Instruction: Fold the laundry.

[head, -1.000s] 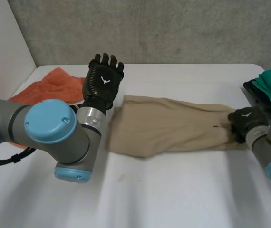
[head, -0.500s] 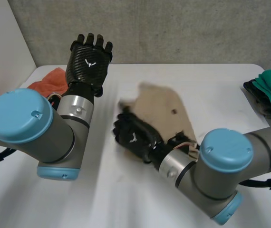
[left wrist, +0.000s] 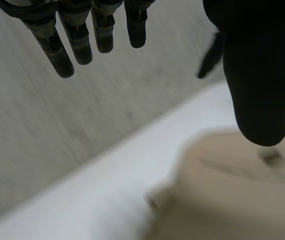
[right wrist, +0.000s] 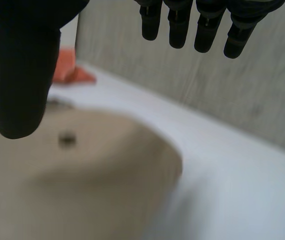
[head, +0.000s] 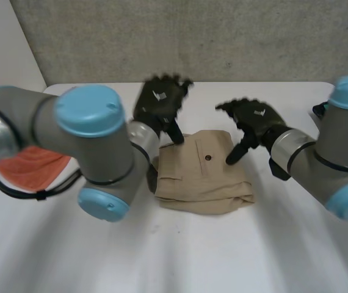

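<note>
- A tan garment (head: pixel 201 177) lies folded into a compact, roughly square bundle at the middle of the white table (head: pixel 223 262). Its layered edges face the near side.
- A small dark button (head: pixel 208 157) sits on the bundle's top layer, toward its far edge.
- The robot's left hand (head: pixel 159 104) is over the far left corner of the garment. Its fingers are straight and spread, grasping nothing, and the thumb points down at the cloth's far edge.
- In the left wrist view, the fingers (left wrist: pixel 67 45) hang loose against the wall and the thumb (left wrist: pixel 260 90) ends just above the tan cloth (left wrist: pixel 222 200). I cannot tell whether it touches.
- The robot's right hand (head: pixel 256 116) is just beyond the garment's far right corner, fingers relaxed and holding nothing, one digit angled down toward the cloth.
- In the right wrist view, its fingers (right wrist: pixel 202 25) hang apart from the thumb (right wrist: pixel 22 75), with the folded cloth (right wrist: pixel 82 180) below.
- An orange cloth (head: pixel 24 168) lies at the table's left side, partly hidden behind the left arm (head: pixel 91 143).
- A grey wall (head: pixel 223 36) stands behind the table.
</note>
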Tool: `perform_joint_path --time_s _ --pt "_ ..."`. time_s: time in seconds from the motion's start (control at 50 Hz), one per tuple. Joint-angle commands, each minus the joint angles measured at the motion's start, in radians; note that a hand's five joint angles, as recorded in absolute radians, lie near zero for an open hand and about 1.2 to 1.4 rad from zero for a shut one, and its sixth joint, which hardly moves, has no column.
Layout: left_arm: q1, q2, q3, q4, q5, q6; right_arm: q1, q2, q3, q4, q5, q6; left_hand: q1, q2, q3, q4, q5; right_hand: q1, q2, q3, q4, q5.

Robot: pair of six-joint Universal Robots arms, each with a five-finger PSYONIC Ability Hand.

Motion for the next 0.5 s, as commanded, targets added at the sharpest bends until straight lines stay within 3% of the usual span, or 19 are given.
perform_joint_path --time_s 0.02,0.08,0.18,0.26,0.36,0.42,0.5 --pt "-0.022 -0.169 0.06 -0.171 -0.064 -0.007 0.007 0.221 -0.154 0.139 -0.008 -0.093 0.047 0.036 0.028 0.037 0.016 -0.053 -0.033 -0.036 -0.036 -0.05" --pt "-0.022 -0.205 0.059 -0.221 -0.135 0.029 0.003 0.271 -0.168 0.151 -0.003 -0.145 0.055 0.044 0.037 0.046 0.025 -0.053 -0.033 -0.036 -0.036 -0.05" --pt "-0.028 -0.215 0.049 -0.284 -0.167 0.118 0.007 0.271 -0.162 0.154 0.032 -0.272 0.053 0.042 0.034 0.043 0.022 -0.053 -0.033 -0.036 -0.036 -0.05" --pt "-0.034 -0.154 0.036 -0.261 -0.164 0.138 0.003 0.189 -0.106 0.136 0.089 -0.334 0.047 0.036 0.028 0.037 0.017 -0.053 -0.033 -0.036 -0.036 -0.05" --pt "-0.022 0.045 0.002 -0.146 -0.153 0.138 0.015 -0.009 0.066 -0.025 0.155 -0.354 0.035 0.024 0.017 0.025 0.005 -0.053 -0.033 -0.036 -0.036 -0.05" --pt "-0.018 0.142 -0.033 -0.034 -0.084 0.141 0.027 -0.095 0.181 -0.114 0.158 -0.354 0.041 0.03 0.022 0.031 0.011 -0.053 -0.033 -0.036 -0.036 -0.05" --pt "-0.008 0.208 -0.046 0.024 0.11 0.135 0.075 -0.207 0.351 -0.234 0.156 -0.364 0.064 0.053 0.046 0.055 0.034 -0.053 -0.033 -0.036 -0.036 -0.05"
